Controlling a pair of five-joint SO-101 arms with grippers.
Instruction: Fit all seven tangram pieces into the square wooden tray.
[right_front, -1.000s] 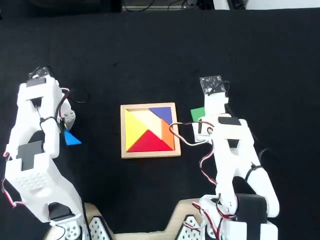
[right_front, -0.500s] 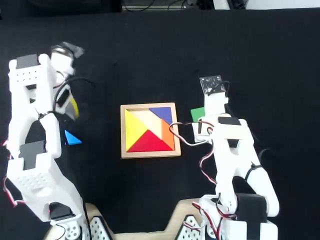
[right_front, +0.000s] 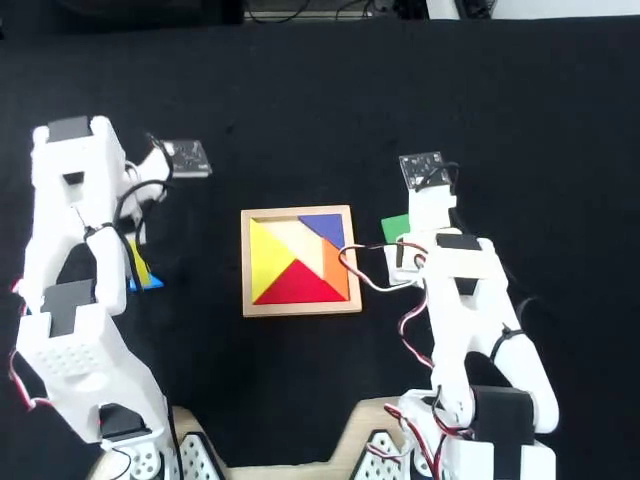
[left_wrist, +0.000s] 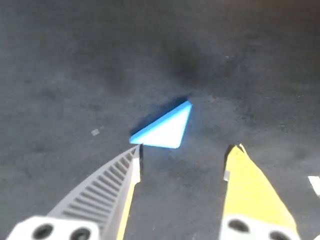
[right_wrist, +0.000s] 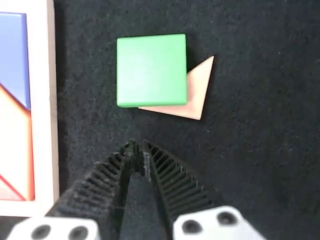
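Status, as I judge it: the tray (right_front: 300, 310) holds 4 pieces and 3 remain outside. My left claw (left_wrist: 187, 147) hangs spread apart over the blue triangle (left_wrist: 165, 131). My right claw (right_wrist: 138, 147), closed together and empty, sits near the green square (right_wrist: 151, 70) and peach triangle (right_wrist: 199, 95).

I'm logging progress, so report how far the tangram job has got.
Done: yellow, red, orange and dark blue pieces lie in the tray. In hand: nothing gripped; the left tool hangs open by the light blue triangle, the right tool is shut short of the green square. Left: those two and the peach triangle under the square's edge, all outside it.
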